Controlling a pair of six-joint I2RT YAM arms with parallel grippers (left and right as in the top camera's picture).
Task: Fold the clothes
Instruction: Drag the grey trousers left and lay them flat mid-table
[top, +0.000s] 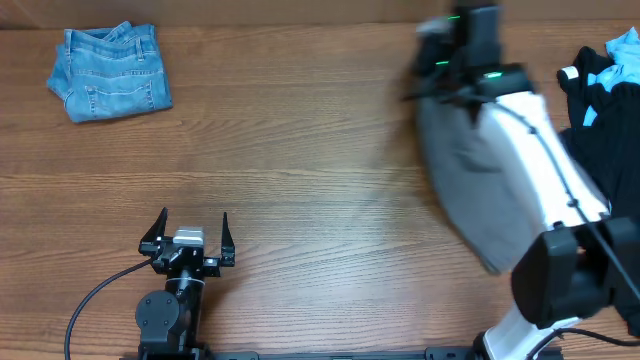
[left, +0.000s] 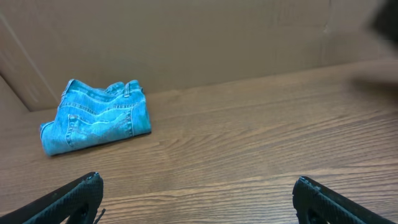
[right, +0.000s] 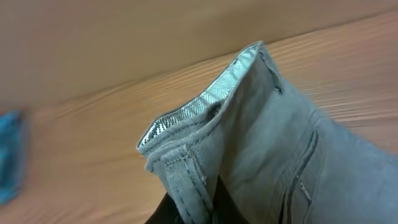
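Grey cotton: the grey trousers (top: 470, 190) hang from my right end effector (top: 458, 72), which is clenched on their waistband (right: 199, 115). In the right wrist view the waistband's light inner lining faces up, and a stitched pocket slit (right: 305, 165) runs down the cloth below it. A dark finger (right: 186, 208) shows at the lower edge of that view, against the fabric. In the overhead view the trousers and my right end effector are blurred.

My left end effector (top: 193, 225) sits well to the left of the grey trousers, released, fingers spread wide and holding nothing. It is above the bare wood of the table (top: 300, 150).

The folded jeans (top: 108, 72), light-blue denim, lie far to the left of the grey trousers, at the table's back corner. The black garment (top: 605, 90), with light-blue and white parts, lies just to the right of the grey trousers.
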